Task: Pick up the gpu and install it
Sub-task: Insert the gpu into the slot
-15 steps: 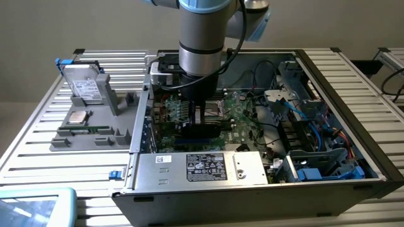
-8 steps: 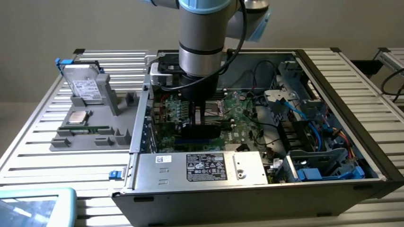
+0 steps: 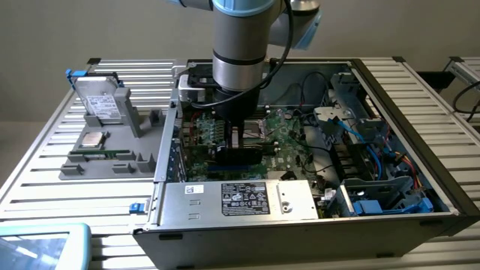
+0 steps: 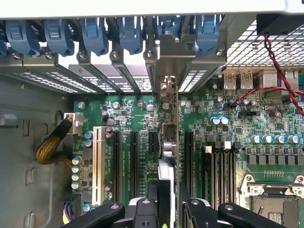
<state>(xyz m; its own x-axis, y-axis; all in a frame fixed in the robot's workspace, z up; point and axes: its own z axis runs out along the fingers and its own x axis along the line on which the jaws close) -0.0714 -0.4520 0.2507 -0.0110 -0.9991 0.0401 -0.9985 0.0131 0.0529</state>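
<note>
Hand (image 4: 174, 195) tight around upright gpu (image 3: 241, 156)

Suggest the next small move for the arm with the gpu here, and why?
Probably a slow, straight push down toward the board. The gripper holds the gpu upright and edge-on over the motherboard. The card's metal bracket sits at the rear openings, and the card runs parallel to the black slots beside it. I cannot tell whether its edge is fully seated.
</note>
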